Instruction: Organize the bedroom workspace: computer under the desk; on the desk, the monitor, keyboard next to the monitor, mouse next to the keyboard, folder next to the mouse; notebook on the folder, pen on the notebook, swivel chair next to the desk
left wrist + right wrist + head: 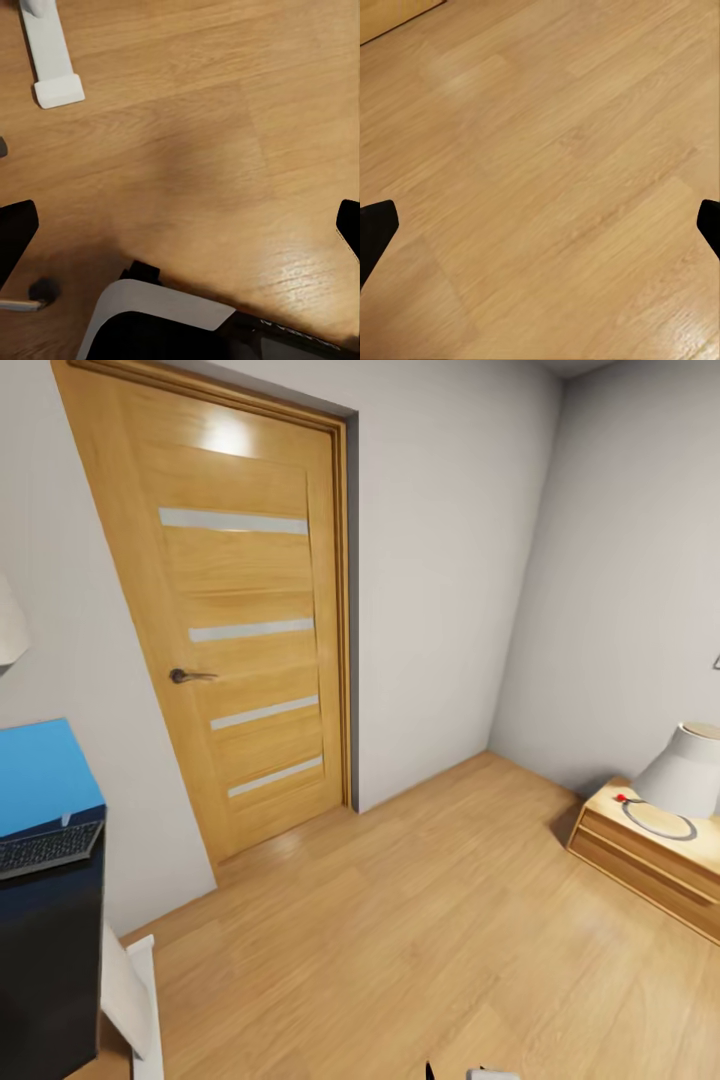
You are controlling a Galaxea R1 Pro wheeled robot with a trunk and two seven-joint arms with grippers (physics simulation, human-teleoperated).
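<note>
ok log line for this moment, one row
phase: in transit | head view: door, keyboard on desk at left | left gripper: open, empty, over floor | right gripper: open, empty

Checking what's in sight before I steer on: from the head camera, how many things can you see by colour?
Blue: 1, the monitor screen
Dark grey: 1, the keyboard
Black: 1, the desk
Wood-toned: 2, the door and the low cabinet
White: 3, the lamp shade, the desk leg and the shade at the left edge
Total: 8
</note>
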